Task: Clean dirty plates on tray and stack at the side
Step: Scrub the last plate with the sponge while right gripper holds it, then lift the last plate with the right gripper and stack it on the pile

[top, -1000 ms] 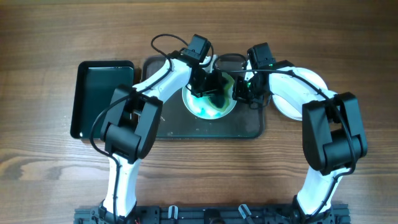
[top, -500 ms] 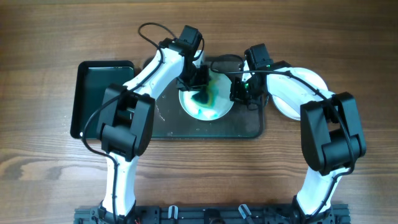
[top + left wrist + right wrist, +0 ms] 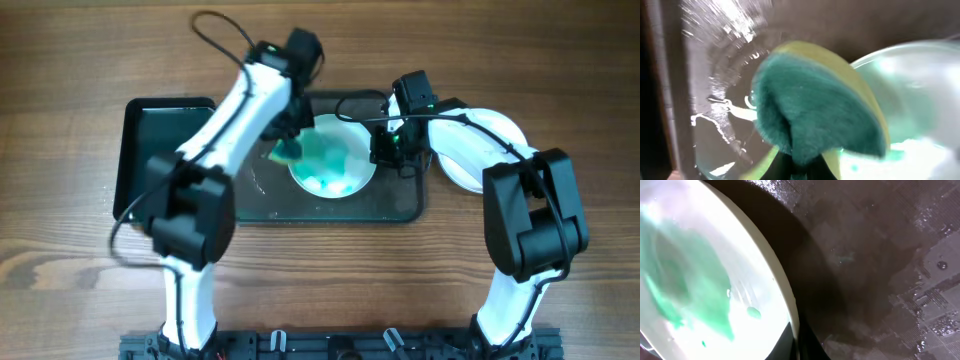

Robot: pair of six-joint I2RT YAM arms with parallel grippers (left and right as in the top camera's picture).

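I am looking down on the tray (image 3: 400, 205) lying mid-table, with the smeared plate (image 3: 335, 165) sitting on it, a little toward the far side. Teal-green streaks are covering much of that plate's face.

My left gripper (image 3: 287, 148) is hanging over the tray just beside the plate's left rim. Its fingers are pinching a folded green-and-yellow sponge (image 3: 283, 153). The left wrist view is too blurred for me to say whether the sponge is touching anything.

My right gripper (image 3: 383, 148) is sitting at the plate's right edge. In the right wrist view its dark fingers are closing on the white rim from either side.

Another white plate (image 3: 458, 172) is lying on the table just right of the tray, partly under my right arm. A smaller black tray (image 3: 165, 150) is standing to the left.
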